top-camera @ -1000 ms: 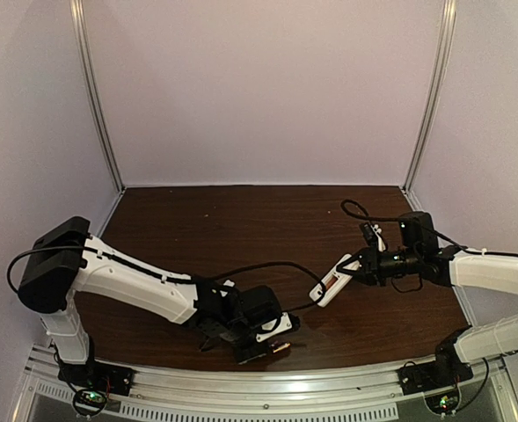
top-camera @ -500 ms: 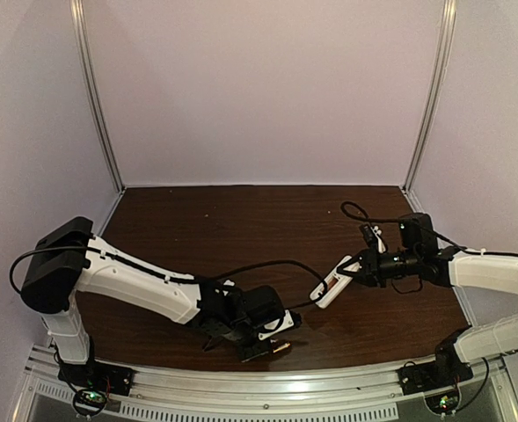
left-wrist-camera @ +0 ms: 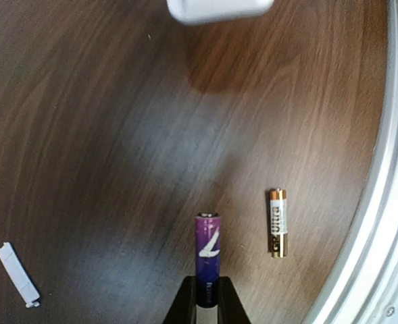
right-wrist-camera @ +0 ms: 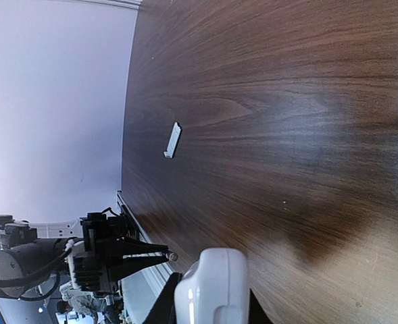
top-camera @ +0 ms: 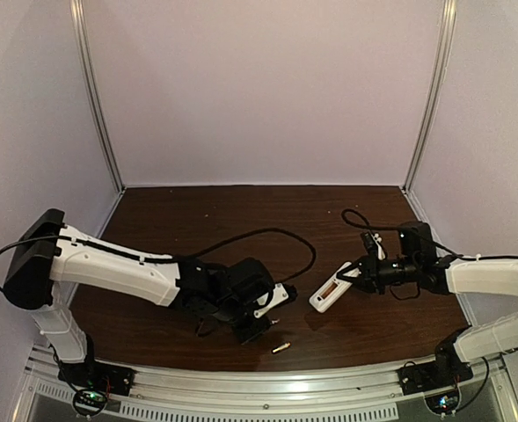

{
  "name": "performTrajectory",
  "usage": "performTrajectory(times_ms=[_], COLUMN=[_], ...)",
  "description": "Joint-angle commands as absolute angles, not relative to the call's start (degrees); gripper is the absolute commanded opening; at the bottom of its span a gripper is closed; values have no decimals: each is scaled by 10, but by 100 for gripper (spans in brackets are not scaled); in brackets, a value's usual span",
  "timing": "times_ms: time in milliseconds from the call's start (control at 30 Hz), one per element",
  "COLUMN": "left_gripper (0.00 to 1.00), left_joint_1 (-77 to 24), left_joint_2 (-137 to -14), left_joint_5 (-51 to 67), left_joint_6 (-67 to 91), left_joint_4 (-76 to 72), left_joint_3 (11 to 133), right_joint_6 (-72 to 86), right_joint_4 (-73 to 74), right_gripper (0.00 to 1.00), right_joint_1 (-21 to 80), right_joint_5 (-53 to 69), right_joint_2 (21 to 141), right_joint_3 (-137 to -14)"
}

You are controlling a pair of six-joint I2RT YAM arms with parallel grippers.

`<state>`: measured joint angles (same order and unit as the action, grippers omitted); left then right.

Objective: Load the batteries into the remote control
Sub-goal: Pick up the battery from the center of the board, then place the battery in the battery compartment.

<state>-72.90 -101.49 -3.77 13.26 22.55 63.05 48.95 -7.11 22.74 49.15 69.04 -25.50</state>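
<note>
My left gripper (left-wrist-camera: pixel 207 302) is shut on the lower end of the bluish-purple battery (left-wrist-camera: pixel 209 246), which sticks out past the fingertips above the table. The gold battery (left-wrist-camera: pixel 278 223) lies loose on the wood just right of it, near the front rail; in the top view this gold battery (top-camera: pixel 281 347) is below the left wrist. My right gripper (right-wrist-camera: pixel 209 300) is shut on the white remote control (right-wrist-camera: pixel 213 287). It holds the remote control (top-camera: pixel 332 291) tilted above the table's right half, its free end toward the left arm.
A thin white cover strip (left-wrist-camera: pixel 18 273) lies flat on the wood left of the held battery, also seen as the strip (right-wrist-camera: pixel 173 140) in the right wrist view. The metal front rail (left-wrist-camera: pixel 388 169) runs close by the gold battery. A black cable (top-camera: pixel 259 236) loops over the table's middle.
The left gripper closed on the purple battery and lifted it back from the front edge, leaving the gold battery lying there. The right arm shifted the remote slightly lower and left.
</note>
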Motion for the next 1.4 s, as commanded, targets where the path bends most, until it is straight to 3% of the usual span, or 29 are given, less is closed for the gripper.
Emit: performTrajectory(times_ms=[0, 600, 1367], left_gripper=[0, 0, 0], left_joint_1=[-715, -694, -674], left_joint_2=[-973, -1036, -1092], left_joint_5=[-13, 43, 46], left_joint_6=[175, 227, 255], left_joint_4=[206, 232, 249], left_joint_3=[664, 801, 825], right_joint_6=[524, 598, 617], right_joint_4=[-128, -206, -238], right_gripper=[0, 0, 0], right_joint_1=[235, 300, 333], right_joint_5=[482, 437, 447], right_joint_2=[697, 730, 760], right_joint_3=[-250, -247, -257])
